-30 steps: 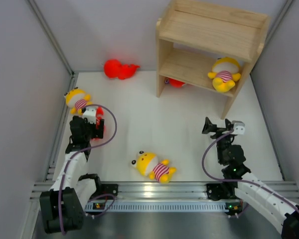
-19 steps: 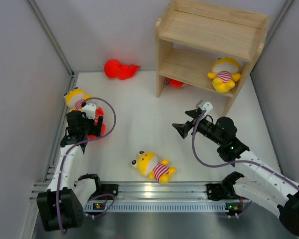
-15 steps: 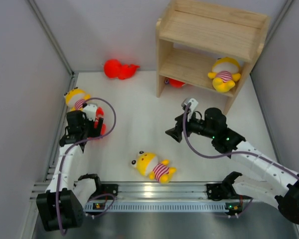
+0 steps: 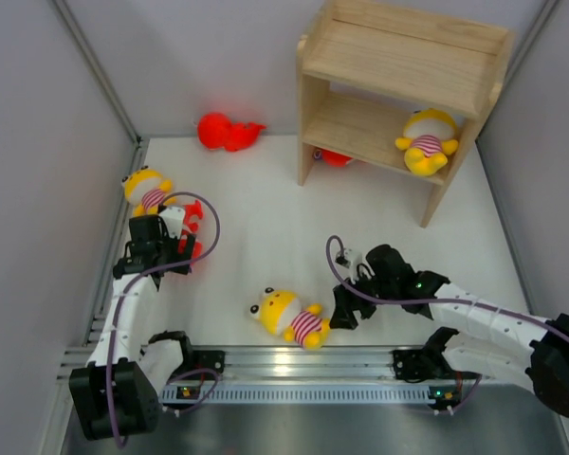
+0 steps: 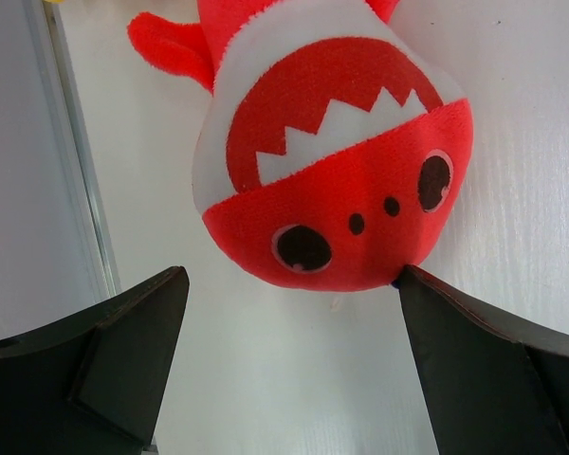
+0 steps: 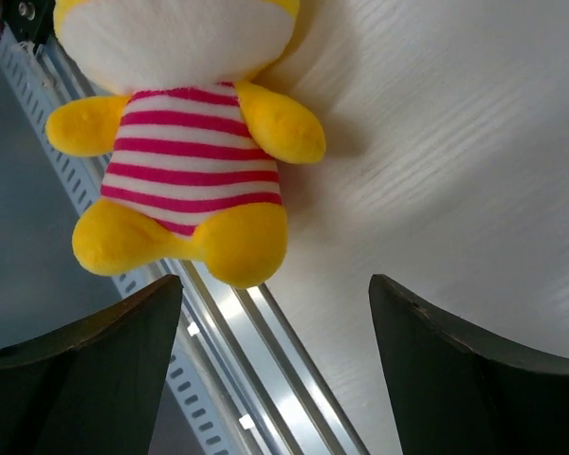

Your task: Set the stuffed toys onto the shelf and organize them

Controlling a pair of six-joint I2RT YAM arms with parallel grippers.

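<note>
one white table [image 4: 266, 223] — shelf [image 4: 398, 59], grey walls [image 4: 38, 171]

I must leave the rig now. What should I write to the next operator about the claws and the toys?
Left claw: open at the head of the near red shark, which lies on the table; not closed on it.
Right claw: open over the front yellow toy by the rail; not gripping.
Done: the shelved yellow toy sits on the lower board of the shelf.
Left: those two toys, the back red shark by the wall, the left yellow toy, and the hidden red shark, which is partly out of sight under the shelf.
</note>
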